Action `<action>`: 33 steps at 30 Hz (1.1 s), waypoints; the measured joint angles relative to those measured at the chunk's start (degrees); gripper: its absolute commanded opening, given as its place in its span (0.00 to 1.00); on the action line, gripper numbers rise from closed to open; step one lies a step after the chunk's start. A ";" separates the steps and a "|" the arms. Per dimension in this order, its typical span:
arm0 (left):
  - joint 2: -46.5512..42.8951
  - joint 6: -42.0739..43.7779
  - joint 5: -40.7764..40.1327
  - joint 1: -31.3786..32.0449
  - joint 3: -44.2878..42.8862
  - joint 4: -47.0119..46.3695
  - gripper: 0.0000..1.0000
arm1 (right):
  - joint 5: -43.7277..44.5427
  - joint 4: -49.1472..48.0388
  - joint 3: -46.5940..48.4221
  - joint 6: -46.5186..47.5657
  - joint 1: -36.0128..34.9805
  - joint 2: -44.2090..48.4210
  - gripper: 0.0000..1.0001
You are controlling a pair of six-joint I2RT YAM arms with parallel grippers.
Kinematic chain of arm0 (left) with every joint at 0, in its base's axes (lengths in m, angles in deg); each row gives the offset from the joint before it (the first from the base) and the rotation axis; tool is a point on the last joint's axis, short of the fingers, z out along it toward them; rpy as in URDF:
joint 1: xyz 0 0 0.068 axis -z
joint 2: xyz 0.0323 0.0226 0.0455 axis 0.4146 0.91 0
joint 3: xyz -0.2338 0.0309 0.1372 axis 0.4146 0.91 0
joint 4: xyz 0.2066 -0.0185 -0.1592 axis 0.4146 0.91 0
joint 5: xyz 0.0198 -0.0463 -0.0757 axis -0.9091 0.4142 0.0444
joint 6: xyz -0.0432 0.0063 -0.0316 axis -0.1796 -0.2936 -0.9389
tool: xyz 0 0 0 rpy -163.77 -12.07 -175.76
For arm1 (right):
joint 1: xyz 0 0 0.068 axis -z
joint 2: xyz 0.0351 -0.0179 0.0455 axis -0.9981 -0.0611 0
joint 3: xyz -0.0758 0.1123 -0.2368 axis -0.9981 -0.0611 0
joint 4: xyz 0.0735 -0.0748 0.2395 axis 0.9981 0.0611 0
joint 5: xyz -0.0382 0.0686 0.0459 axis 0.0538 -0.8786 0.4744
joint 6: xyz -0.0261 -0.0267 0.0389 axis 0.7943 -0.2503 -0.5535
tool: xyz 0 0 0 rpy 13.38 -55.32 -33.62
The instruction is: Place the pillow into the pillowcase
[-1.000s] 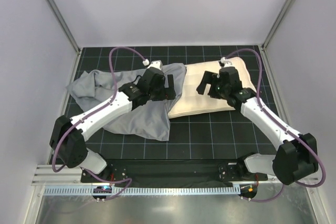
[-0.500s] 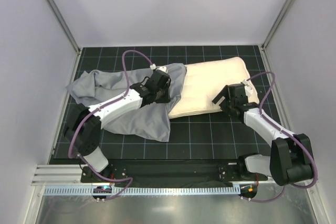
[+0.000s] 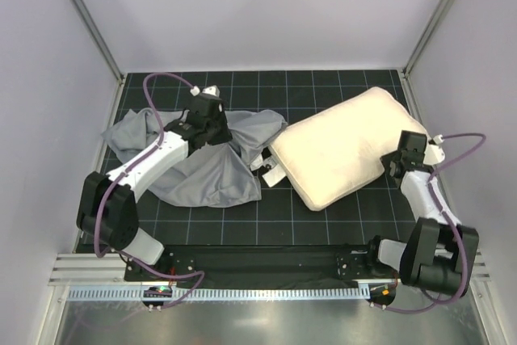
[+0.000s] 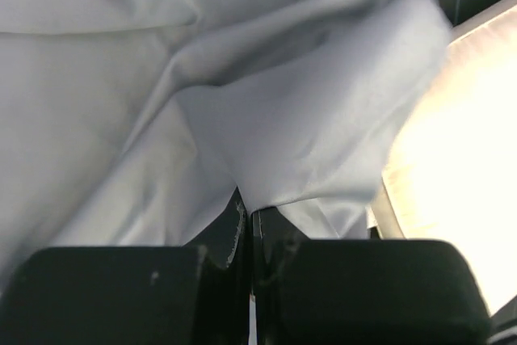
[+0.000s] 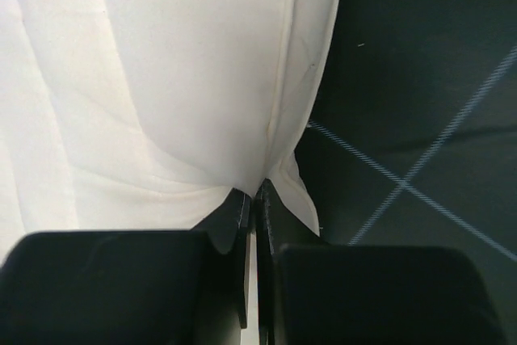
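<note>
The cream pillow (image 3: 343,147) lies slanted on the right half of the mat, its small white tag (image 3: 271,174) at the near left end. The blue-grey pillowcase (image 3: 202,175) lies crumpled on the left, its right edge close to the pillow's left end. My left gripper (image 3: 215,133) is shut on a pinched fold of the pillowcase (image 4: 242,103), the fold rising from between the jaws at the left gripper (image 4: 249,214); the pillow (image 4: 460,159) shows at the right. My right gripper (image 3: 401,161) is shut on the pillow's right edge, the seam of the pillow (image 5: 178,78) nipped at the right gripper (image 5: 254,198).
The black gridded mat (image 3: 339,220) covers the table between pale walls, with metal posts (image 3: 89,22) at the back corners. A metal rail (image 3: 258,292) runs along the near edge by the arm bases. Purple cables loop over both arms.
Both grippers have gone from open to shut, the left on pillowcase fabric, the right on the pillow's edge. The pillow has slid right and turned slantwise, away from the pillowcase. The left gripper moved left.
</note>
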State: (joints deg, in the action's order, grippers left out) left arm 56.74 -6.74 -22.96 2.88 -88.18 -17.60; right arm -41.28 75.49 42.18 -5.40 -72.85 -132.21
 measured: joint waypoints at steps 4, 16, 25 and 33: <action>-0.42 0.04 2.95 0.26 0.00 0.11 0.00 | 3.50 6.16 -1.03 1.40 1.81 9.75 0.75; 0.94 1.46 8.98 0.74 -1.29 1.95 0.12 | -26.03 1.57 0.35 22.71 -1.66 27.82 1.00; 3.37 3.02 9.64 1.03 -3.10 5.03 0.17 | -22.82 3.93 9.40 33.79 -33.42 5.99 1.00; 3.37 3.87 9.03 1.11 -5.53 7.23 0.17 | -6.21 7.87 18.51 37.57 -44.37 -14.93 0.86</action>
State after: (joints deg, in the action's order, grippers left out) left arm 60.11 -2.87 -13.93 3.99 -93.71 -10.37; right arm -47.48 83.36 60.69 32.18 -117.22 -147.14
